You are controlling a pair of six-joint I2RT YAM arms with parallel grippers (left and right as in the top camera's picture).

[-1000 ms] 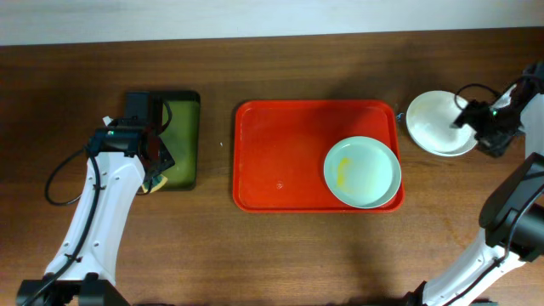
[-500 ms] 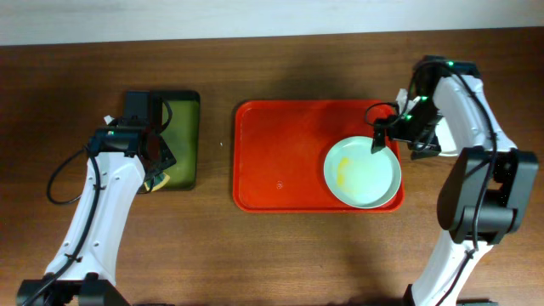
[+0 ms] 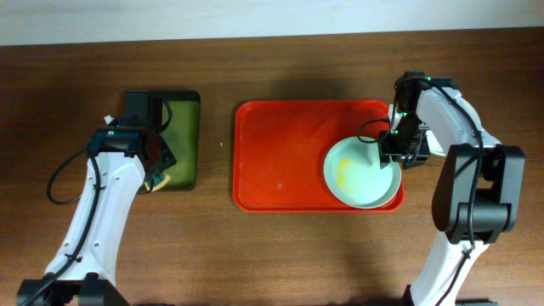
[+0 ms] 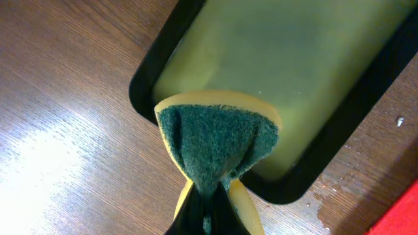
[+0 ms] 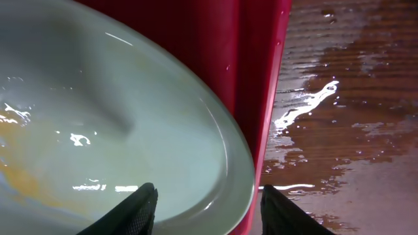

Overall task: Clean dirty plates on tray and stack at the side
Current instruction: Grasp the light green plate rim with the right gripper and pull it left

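red tray (image 3: 280,153) long side runs left-right. mint plate (image 3: 363,172) flat at right end, yellow smear toward tray middle. right tool (image 5: 208,205) spread astride rim, left tool (image 4: 206,220) pinching sponge (image 4: 219,140).

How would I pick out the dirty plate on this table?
Find the big red tray mid-table. In its near-right corner sits a round pale mint plate. It is the only dish there, marked by a yellow smear on its left side.
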